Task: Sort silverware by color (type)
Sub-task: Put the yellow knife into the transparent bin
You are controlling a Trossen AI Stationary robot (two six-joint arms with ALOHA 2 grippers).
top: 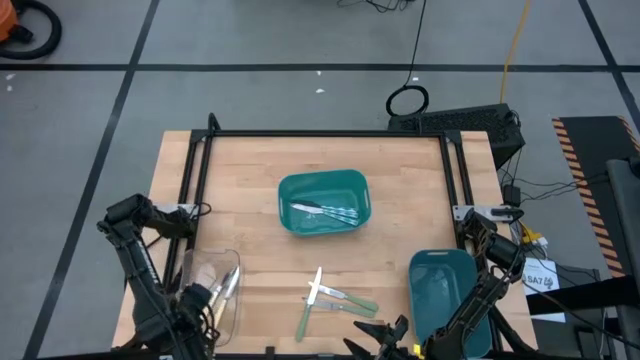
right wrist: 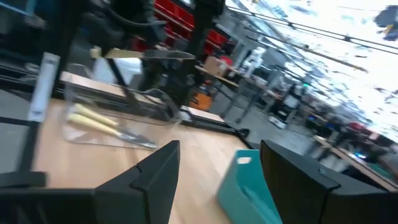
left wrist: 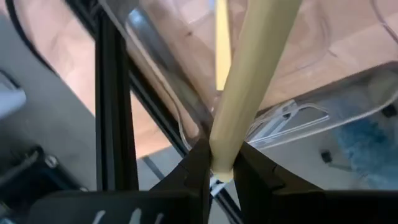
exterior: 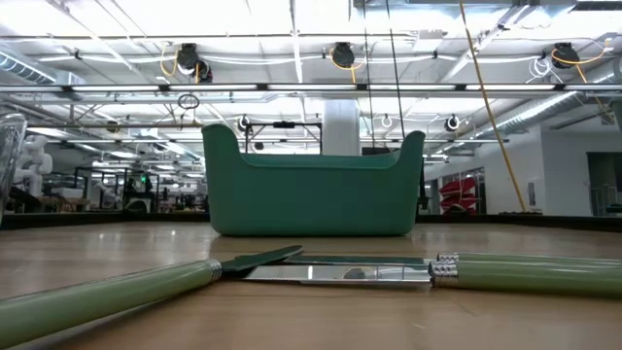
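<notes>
My left gripper (top: 212, 296) is over a clear container (top: 205, 285) at the table's near left and is shut on a pale yellow-handled knife (top: 230, 282). Other yellow-handled pieces (right wrist: 99, 123) lie inside the container. Green-handled pieces (top: 335, 300) lie flat on the table near the front edge. Pieces with blue-green and white patterned handles lie in the teal bin (top: 292, 190) at the table's middle. My right gripper (top: 380, 338) stands open near the front edge, right of the green pieces, with nothing between its fingers (right wrist: 155, 171). My left gripper pinches the knife's pale yellow handle at its free end (left wrist: 222, 155) between its two fingers. The fingers come from above, slanting down. The knife reaches out from them over the clear container, lifted clear of it, with its blade (right wrist: 163, 55) away from the fingers.
A second teal bin (top: 445, 268) stands at the near right, beside my right arm. A black frame (top: 330, 133) runs along the table's far, left and right sides. Bare wood lies between the middle bin and the green pieces.
</notes>
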